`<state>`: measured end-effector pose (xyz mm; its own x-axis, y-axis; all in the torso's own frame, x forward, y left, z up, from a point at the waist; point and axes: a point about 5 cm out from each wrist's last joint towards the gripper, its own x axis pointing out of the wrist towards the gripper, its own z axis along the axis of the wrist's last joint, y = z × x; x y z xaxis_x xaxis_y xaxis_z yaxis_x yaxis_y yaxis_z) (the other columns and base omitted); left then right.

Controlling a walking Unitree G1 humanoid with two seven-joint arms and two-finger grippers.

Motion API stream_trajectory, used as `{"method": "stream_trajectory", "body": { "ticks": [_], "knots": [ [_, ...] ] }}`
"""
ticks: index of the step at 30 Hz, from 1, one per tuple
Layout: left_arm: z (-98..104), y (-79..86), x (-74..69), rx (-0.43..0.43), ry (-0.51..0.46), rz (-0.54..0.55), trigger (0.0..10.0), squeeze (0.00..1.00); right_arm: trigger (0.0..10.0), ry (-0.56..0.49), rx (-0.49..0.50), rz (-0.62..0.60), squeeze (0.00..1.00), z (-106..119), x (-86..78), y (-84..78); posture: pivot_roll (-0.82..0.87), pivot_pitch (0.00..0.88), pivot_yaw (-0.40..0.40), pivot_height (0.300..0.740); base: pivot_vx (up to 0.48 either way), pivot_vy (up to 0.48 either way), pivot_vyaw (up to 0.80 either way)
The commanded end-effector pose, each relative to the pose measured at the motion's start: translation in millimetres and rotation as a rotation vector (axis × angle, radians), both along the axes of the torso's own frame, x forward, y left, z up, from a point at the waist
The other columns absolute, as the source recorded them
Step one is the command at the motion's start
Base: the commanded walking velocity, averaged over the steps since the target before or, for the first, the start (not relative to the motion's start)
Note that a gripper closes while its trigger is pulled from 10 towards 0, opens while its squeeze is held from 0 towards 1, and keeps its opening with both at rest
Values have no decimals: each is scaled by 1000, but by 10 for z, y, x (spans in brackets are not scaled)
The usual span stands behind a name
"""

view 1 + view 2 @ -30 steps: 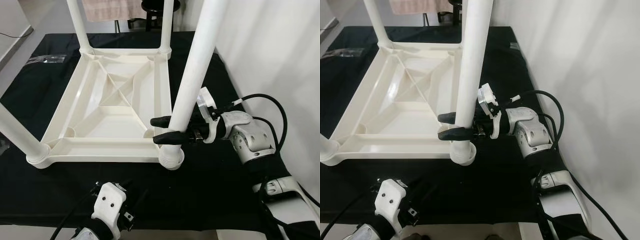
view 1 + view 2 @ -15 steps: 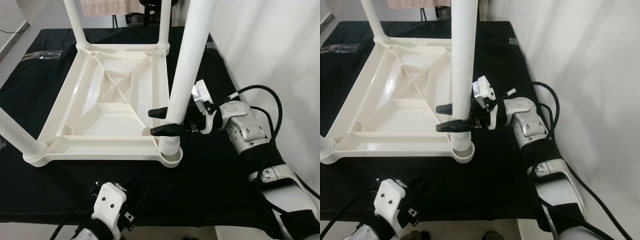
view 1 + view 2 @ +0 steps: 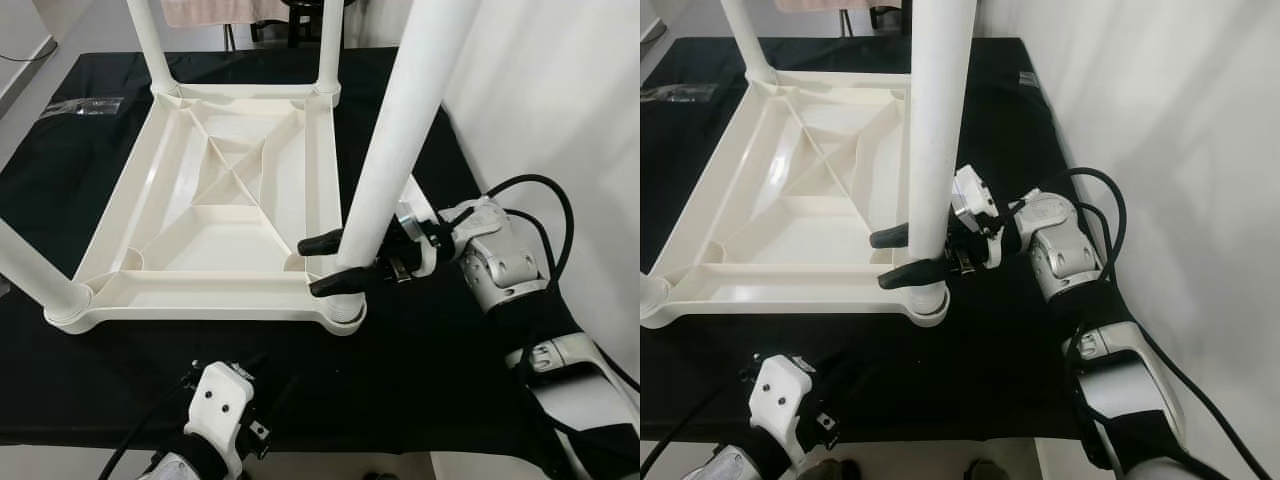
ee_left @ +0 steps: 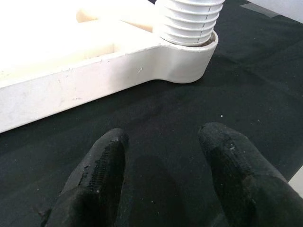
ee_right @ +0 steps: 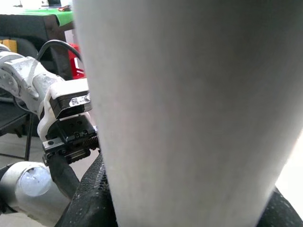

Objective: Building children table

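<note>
You can't see the tops of the white plastic table legs [image 3: 400, 150], cut off by frame edge. The black two-fingered right gripper's [image 3: 335, 263] contact w/ the leg is partly hidden behind it.

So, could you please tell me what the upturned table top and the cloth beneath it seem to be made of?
The table top looks like moulded plastic, cream-white with a slight gloss: cast ribs cross its underside, and the leg in the right gripper ends in a moulded screw thread. The black cloth looks like matte woven fabric, probably.

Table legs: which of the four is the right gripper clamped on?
The near-right leg, by the white wall; the right gripper grips it just above its corner socket. The other three stand untouched.
</note>
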<state>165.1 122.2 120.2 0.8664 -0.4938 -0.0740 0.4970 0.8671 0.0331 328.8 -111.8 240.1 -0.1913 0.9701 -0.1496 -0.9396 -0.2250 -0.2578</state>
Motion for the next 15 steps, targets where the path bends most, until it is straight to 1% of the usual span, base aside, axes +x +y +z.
{"method": "stream_trajectory", "body": {
  "ticks": [1,8,15],
  "knots": [
    [-32,-2,-30,-3,28,-4,10000,0,10000,79,-100,-2,0,-245,-26,-47,81,248,-29,740,0,0,0],
    [-38,9,-29,0,30,-6,10000,0,10000,80,-156,27,0,-260,-67,-77,84,244,-27,740,0,0,0],
    [-40,17,-32,4,31,-5,10000,0,10000,63,-221,87,0,-249,-104,-19,90,240,-29,740,0,0,0]
  ]
}}
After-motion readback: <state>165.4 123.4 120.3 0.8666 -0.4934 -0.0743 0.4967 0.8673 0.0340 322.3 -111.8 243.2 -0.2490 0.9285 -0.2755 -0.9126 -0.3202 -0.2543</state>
